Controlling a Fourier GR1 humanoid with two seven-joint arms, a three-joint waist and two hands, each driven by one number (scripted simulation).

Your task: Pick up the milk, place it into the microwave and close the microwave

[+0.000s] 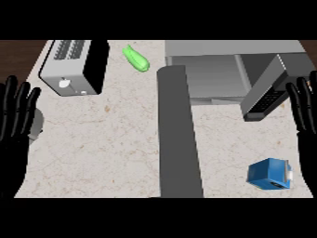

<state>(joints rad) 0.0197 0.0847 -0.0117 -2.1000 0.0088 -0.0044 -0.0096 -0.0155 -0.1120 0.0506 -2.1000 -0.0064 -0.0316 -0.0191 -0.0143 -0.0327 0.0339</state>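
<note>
Two black hands, both resting open w/ fingers straight and pointing up: left hand [8, 125] at the left edge, right hand [315, 116] at the right edge, neither touching anything. Milk is the small blue boxy carton [270, 173] w/ a pale patch on one side, sitting on the beige speckled stone table [113, 148] down at the lower right, near the right hand and well apart from the grey microwave [209, 74] up top, whose door [267, 93] is swung open toward me. My guess on handling: a carton like that is prob light-ish, stiff at the edges but w/ walls that can dent, and the smooth faces could slip, so I'd wrap fingers and thumb across two opposite flat sides around mid-height, not the top corner. It looks tilted or turned a bit, can't tell if it's upright or on its side from this angle. Other stuff: silver and black toaster-like box [71, 67] upper left, green cucumber-ish veg [136, 59] next to it, and a long dark grey bar [178, 135] running down the middle that's the open microwave door. Microwave cavity is only partly visible, door hides some of it, and the back is cut off. Both forearms are barely visible, and there's a grey shape behind the left hand I can't make out.
</note>
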